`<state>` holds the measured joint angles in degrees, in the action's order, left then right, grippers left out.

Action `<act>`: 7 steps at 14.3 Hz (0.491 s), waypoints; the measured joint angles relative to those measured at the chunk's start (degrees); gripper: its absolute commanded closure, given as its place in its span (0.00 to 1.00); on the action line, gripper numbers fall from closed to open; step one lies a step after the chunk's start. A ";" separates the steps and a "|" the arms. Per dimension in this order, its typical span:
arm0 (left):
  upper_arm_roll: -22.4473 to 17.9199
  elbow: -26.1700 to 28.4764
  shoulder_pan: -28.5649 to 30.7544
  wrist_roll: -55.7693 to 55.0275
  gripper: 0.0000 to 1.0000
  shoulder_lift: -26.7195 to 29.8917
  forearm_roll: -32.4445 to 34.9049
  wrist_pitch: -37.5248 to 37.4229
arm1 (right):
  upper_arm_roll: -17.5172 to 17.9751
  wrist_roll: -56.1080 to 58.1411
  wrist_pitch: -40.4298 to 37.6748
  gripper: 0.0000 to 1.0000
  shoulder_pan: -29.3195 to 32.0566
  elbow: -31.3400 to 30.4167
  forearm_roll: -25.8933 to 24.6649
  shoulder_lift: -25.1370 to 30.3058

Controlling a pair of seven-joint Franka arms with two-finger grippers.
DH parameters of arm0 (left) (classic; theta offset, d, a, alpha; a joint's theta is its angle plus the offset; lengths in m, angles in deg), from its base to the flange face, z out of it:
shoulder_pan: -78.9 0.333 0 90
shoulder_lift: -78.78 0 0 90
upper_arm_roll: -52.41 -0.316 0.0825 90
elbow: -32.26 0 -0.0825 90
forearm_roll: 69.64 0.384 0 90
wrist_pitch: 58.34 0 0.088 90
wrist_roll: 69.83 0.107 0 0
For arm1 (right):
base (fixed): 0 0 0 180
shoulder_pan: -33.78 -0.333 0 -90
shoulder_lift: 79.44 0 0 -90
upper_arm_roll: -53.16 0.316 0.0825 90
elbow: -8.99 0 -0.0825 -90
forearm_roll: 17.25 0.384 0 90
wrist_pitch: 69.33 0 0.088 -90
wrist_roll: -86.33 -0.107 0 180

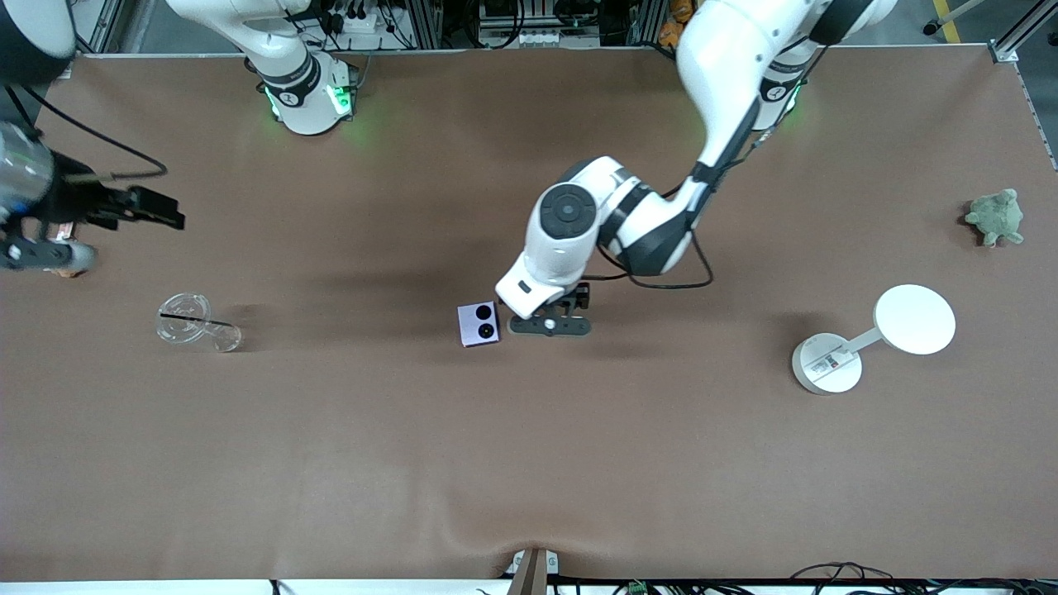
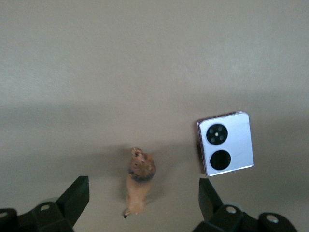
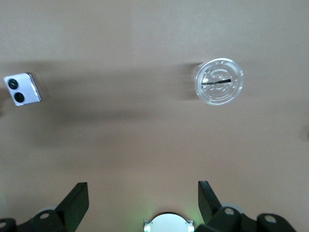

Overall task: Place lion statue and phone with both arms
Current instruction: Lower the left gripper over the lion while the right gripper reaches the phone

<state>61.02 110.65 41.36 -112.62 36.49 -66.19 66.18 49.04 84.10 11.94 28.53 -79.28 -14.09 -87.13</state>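
Note:
The lion statue [image 2: 139,186], a tiny orange-brown figurine with a darker mane, stands on the brown table. It sits between the spread fingers of my left gripper [image 2: 142,198], which is open and holds nothing. In the front view the left hand hides the lion, and the left gripper [image 1: 550,326] hangs low over the table's middle. The pale lavender phone [image 1: 479,323] lies flat just beside it toward the right arm's end, camera circles up, and it shows as the phone [image 2: 226,143] and the phone [image 3: 21,89]. My right gripper [image 3: 142,198] is open and empty, held high over the right arm's end [image 1: 41,254].
A clear lidded cup [image 1: 198,326] with a black straw lies toward the right arm's end, also visible as the cup [image 3: 218,81]. A white round-headed lamp [image 1: 868,339] and a green plush turtle [image 1: 996,216] are at the left arm's end.

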 measured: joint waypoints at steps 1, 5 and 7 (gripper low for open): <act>-0.21 -0.02 -0.73 0.00 0.00 -0.60 0.57 0.02 | 0.08 0.00 0.08 0.00 -0.12 0.00 0.02 -2.36; -0.34 0.03 -1.20 0.00 0.00 -2.77 4.29 -0.01 | 0.15 0.00 0.63 0.00 -0.46 0.30 0.02 -7.57; -0.36 0.03 -1.22 0.00 0.00 -4.27 4.33 0.19 | 0.18 0.00 0.72 0.00 -0.48 0.65 0.12 -7.61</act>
<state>60.65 110.68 40.14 -112.62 32.23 -61.86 66.37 49.23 84.10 12.65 28.05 -78.62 -13.97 -94.74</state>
